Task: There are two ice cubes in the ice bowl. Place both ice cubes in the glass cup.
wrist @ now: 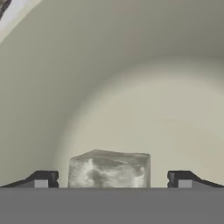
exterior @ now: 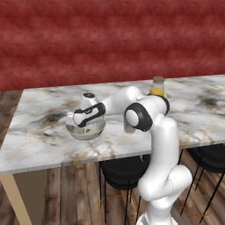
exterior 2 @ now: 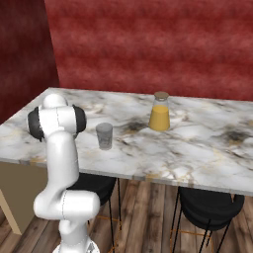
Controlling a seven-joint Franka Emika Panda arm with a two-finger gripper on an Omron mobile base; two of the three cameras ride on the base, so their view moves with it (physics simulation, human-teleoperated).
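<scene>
Hovering inside ice bowl (exterior: 85, 130) on marble counter (exterior: 39, 132): pincer (wrist: 112, 179) spread wide, astride one ice cube (wrist: 109, 169), seemingly untouched; glass cup (exterior 2: 104, 136) at bowl's three o'clock.

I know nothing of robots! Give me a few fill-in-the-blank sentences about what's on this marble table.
1. The pincer reaches down into the ice ____.
2. Its jaws stand ____ on either side of an ice cube.
3. The glass cup contains ____ ice.
4. The bottle holds an ____ liquid.

Missing words: bowl; open; no; orange
</scene>
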